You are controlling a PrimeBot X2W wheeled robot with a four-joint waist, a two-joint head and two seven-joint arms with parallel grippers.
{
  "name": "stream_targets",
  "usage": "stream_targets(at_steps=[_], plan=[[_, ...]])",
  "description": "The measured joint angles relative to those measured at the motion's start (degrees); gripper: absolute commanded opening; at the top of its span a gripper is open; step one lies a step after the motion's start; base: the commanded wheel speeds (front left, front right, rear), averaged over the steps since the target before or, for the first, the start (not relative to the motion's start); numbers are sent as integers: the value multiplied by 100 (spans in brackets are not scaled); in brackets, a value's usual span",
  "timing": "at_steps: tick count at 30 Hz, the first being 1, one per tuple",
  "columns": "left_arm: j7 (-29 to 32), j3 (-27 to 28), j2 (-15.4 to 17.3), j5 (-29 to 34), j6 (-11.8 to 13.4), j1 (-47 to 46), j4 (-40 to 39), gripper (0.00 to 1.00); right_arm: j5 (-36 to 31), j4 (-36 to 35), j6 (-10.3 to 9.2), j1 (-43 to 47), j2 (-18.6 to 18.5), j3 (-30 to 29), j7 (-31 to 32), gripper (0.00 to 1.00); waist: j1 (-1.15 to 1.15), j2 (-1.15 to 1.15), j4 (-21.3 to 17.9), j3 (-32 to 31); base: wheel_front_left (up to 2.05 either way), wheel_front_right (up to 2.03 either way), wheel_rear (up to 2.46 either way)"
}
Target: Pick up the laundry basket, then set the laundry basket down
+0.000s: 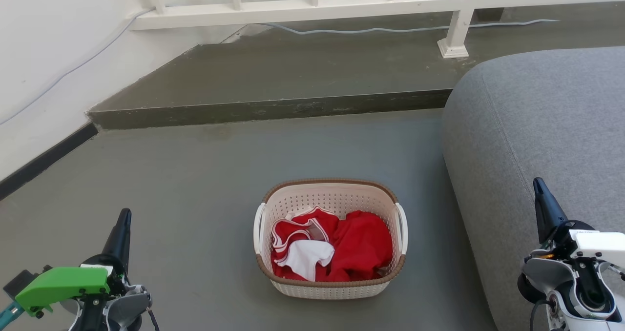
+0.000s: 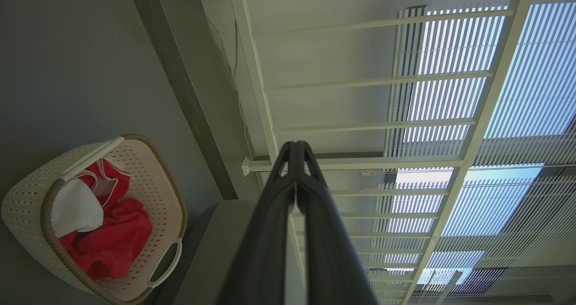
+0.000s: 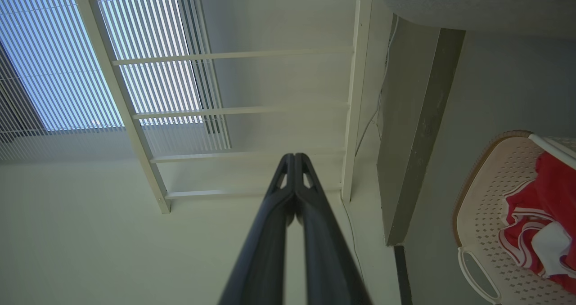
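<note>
**Both hands clenched and empty; basket on the floor between them**

Nearest you, the left hand [image 1: 125, 215] sits at lower left and the right hand [image 1: 538, 182] at lower right. Each has its two dark fingers pressed tip to tip around nothing, as both wrist views confirm. Between them, and apart from both, the laundry basket [image 1: 332, 288] stands upright on the grey floor [image 1: 195, 175], holding red and white clothes [image 1: 359, 245]. The grey sofa [image 1: 542, 116] lies near its right side. Beyond, note a raised step [image 1: 268, 110], then a grey cable [image 1: 390, 29] and a white railing [image 1: 312, 3].
</note>
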Motion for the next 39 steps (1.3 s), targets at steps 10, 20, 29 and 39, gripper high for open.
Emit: stream_targets(at_steps=[10,20,29,39], plan=[[0,3,0,0,0,0,-1,0,0,-4,5,-9,0,-3,0,0,0,0,0,0,0,0,0],[0,7,-1,0,0,0,-3,0,0,-7,5,-10,1,-4,14,0,0,0,0,0,0,0,0],[1,11,-1,0,0,0,-4,0,0,-8,5,-10,1,-5,14,0,0,0,0,1,0,0,0],[1,13,-1,0,0,0,-5,0,0,-9,5,-10,1,-8,14,0,0,0,0,0,0,0,0]])
